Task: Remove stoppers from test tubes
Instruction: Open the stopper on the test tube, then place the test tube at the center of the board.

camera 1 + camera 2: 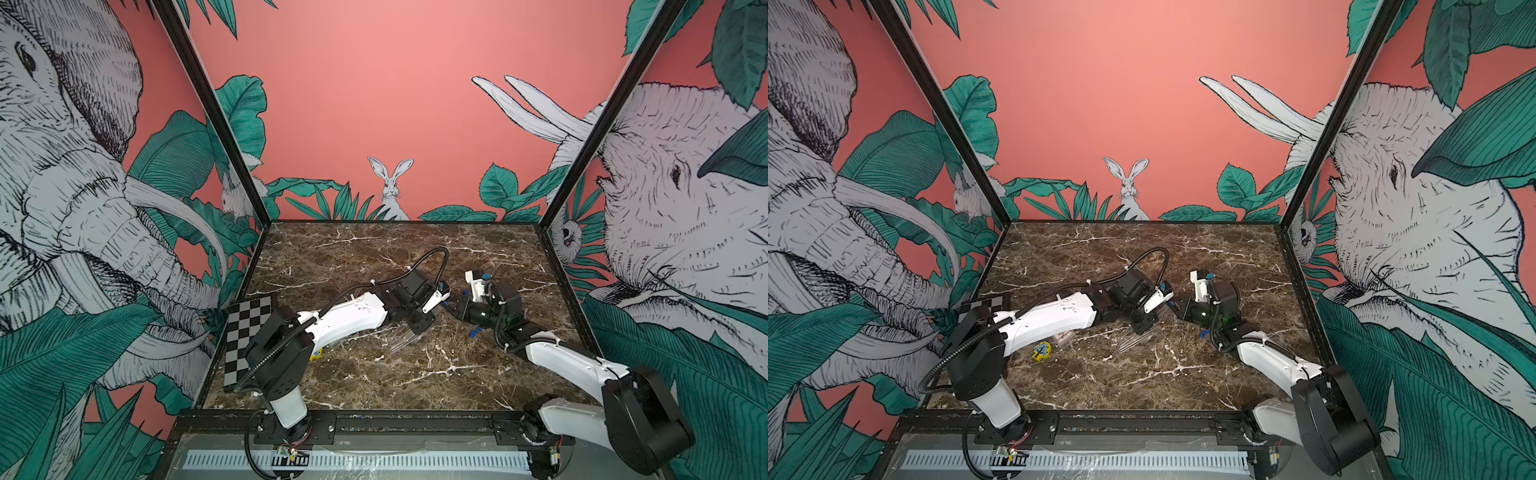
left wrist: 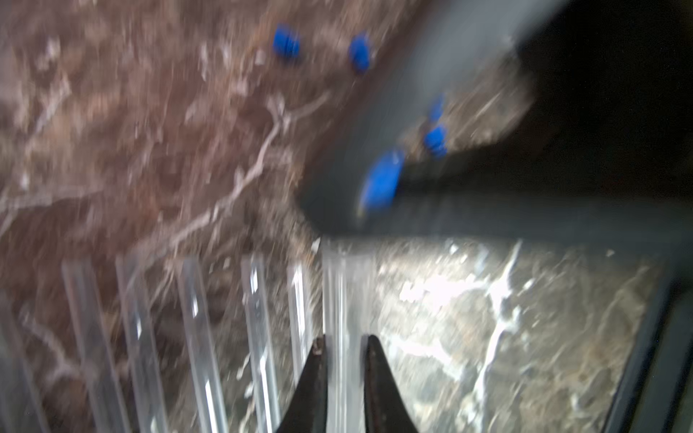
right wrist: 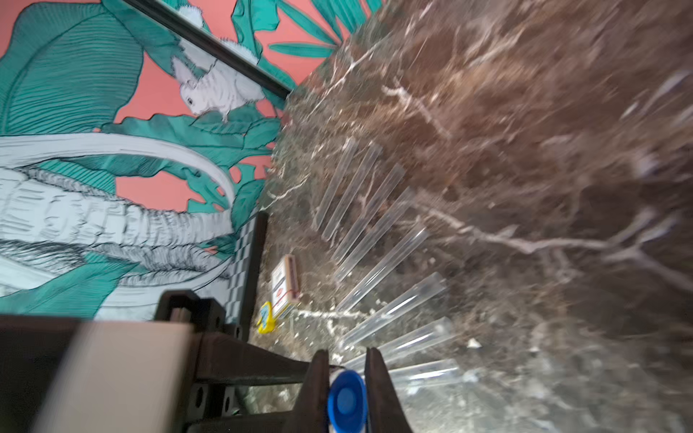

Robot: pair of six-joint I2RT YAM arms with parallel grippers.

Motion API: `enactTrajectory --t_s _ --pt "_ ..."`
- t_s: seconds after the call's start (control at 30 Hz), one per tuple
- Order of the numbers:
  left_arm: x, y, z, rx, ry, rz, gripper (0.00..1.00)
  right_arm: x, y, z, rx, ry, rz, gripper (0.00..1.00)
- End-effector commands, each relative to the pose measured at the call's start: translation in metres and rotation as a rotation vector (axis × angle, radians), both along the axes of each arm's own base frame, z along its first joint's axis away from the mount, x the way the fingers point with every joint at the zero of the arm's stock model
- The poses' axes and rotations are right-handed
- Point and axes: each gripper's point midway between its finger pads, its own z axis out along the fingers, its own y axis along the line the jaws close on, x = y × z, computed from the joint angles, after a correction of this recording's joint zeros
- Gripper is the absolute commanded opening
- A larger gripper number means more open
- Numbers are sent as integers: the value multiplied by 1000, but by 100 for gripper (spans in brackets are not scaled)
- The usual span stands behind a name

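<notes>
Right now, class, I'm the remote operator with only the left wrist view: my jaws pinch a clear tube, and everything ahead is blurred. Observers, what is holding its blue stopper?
Observer: The right gripper is shut on that stopper, which its wrist view shows end-on.
Operator: Are the tubes lying beside mine plugged?
Observer: No. The test tubes fanned out on the table show open mouths.
Operator: Anything else near my arm?
Observer: In a top view, a small yellow item lies on the table beside the left arm.
</notes>
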Motion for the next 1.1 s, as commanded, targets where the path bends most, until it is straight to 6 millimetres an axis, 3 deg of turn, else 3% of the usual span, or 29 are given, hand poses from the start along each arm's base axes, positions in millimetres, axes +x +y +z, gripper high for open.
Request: enactTrajectory --t_s 0.0,0.3,0.5,0.7,1.07 --pt "-8 52 -31 202 63 68 14 17 -12 34 -30 -127 -66 12" --pt "-10 50 -29 185 69 70 14 18 -18 25 -28 -100 -96 12" --pt "-19 37 -28 145 105 42 15 8 -64 -19 -99 49 -232 11" --pt "-33 16 -33 146 122 -3 15 -16 -111 -60 -297 202 -318 11" --pt "-37 1 -52 213 134 -34 17 -30 -130 -90 -396 298 -342 10"
